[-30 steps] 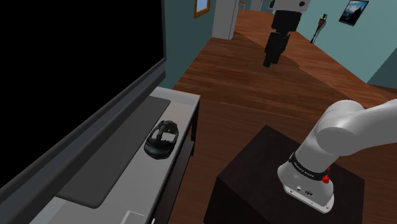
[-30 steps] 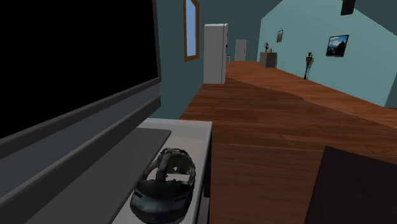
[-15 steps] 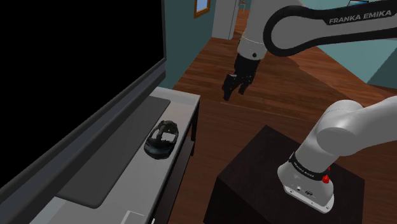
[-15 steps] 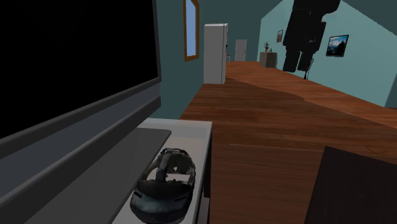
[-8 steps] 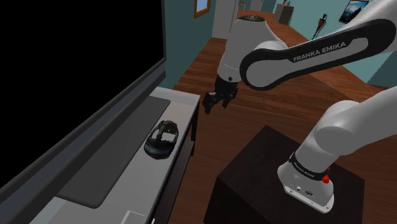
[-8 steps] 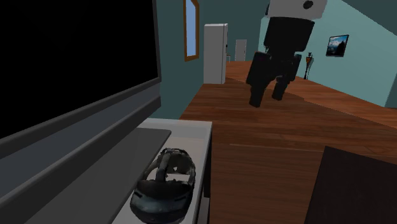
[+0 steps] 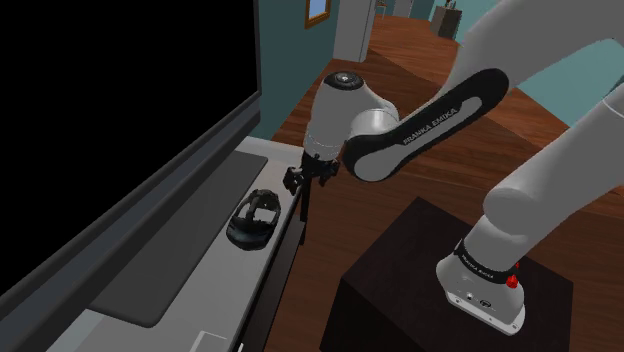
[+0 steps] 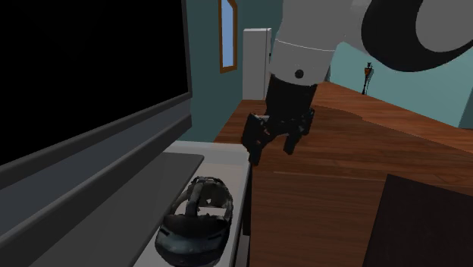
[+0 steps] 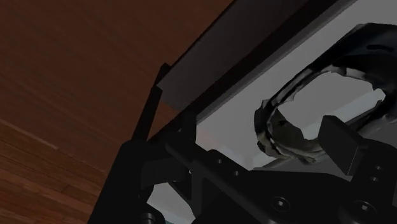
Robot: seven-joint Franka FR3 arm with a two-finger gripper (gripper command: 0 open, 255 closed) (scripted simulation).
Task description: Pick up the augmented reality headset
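Change: our hand (image 7: 298,181) has dropped from mid-room to the edge of the counter (image 7: 288,160).
Hand: fingers apart, empty.
Headset (image 7: 253,220): we see it on the counter, below the hand, untouched.

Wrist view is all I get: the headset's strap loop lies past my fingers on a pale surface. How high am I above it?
Observer: The second exterior view shows the gripper hanging clear above the augmented reality headset, fingers open, touching nothing.
Operator: Am I centred over it?
Observer: No. In the shoulder view the gripper seems to be over the floor-side edge of the table, toward that view's right of the headset.
Operator: Anything close by?
Observer: A large television with a black screen stands on the table just behind the headset.
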